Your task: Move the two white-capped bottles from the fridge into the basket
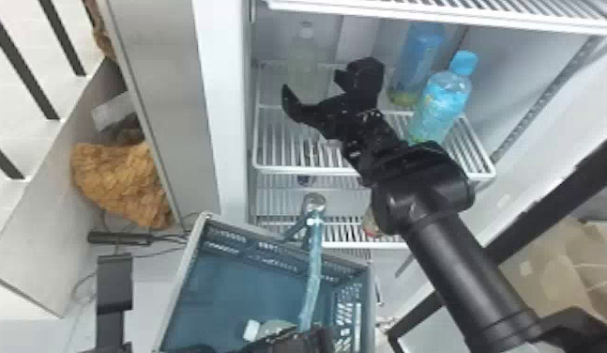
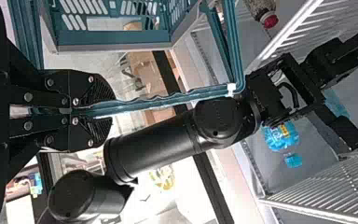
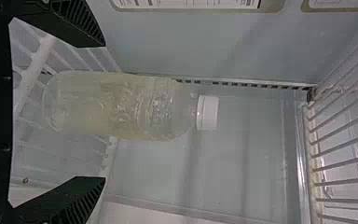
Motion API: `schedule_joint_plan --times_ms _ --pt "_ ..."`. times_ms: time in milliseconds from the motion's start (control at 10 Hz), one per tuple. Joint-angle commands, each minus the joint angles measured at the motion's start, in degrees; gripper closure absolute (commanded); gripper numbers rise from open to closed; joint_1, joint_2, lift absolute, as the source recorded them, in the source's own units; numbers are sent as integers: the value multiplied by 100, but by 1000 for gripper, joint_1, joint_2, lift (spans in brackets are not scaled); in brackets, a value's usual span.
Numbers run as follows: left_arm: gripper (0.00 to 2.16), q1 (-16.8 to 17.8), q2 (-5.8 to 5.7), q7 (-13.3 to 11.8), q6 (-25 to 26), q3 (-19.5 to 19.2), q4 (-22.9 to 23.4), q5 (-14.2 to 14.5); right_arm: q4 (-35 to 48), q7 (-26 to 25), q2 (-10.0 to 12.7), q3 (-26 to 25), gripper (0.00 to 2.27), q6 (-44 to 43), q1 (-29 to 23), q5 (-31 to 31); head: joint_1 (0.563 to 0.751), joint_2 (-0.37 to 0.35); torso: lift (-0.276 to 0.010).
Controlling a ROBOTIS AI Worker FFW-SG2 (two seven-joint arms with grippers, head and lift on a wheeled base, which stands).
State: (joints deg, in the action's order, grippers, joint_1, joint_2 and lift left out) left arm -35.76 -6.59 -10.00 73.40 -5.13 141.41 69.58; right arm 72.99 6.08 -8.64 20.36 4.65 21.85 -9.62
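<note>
In the head view my right gripper [image 1: 314, 82] is in the fridge at the upper shelf's left side, fingers apart, before a pale, white-capped bottle [image 1: 307, 58]. The right wrist view has this upright bottle [image 3: 121, 106] lying sideways across the space between and beyond the open fingertips of my right gripper [image 3: 105, 112]. My left gripper [image 1: 311, 335], at the bottom edge, holds the handle of the blue-green basket [image 1: 370, 305]. In the left wrist view my left gripper [image 2: 109, 114] is shut on that handle [image 2: 177, 99]. Another white-capped bottle [image 1: 267, 329] lies in the basket, partly hidden by the left arm.
Two blue bottles, one in front [image 1: 442, 105] and one behind [image 1: 417, 61], stand right of my right gripper on the wire shelf [image 1: 307, 170]. Another wire shelf [image 1: 457, 19] is above. The fridge's left wall edge [image 1: 224, 117] stands beside the basket. A red-capped bottle [image 2: 263, 11] is lower down.
</note>
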Motion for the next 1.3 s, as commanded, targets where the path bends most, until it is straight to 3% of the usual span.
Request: schedule_joint_plan --times_ms 0,700,900,1200 --pt "1194 32 0 6 0 22 -15 0 -317 -63 12 66 18 -184 164 -89 695 -127 0" --pt "1194 145 -18 -2 0 136 -128 23 -1049 -107 12 478 134 -592 741 -580 695 -125 0" --pt "1194 145 -18 -2 0 136 -128 34 -992 -107 12 569 845 -606 755 -649 695 -119 0" --pt "1194 102 -26 -11 0 125 -128 57 -880 -203 12 569 884 -690 684 -603 695 -109 0"
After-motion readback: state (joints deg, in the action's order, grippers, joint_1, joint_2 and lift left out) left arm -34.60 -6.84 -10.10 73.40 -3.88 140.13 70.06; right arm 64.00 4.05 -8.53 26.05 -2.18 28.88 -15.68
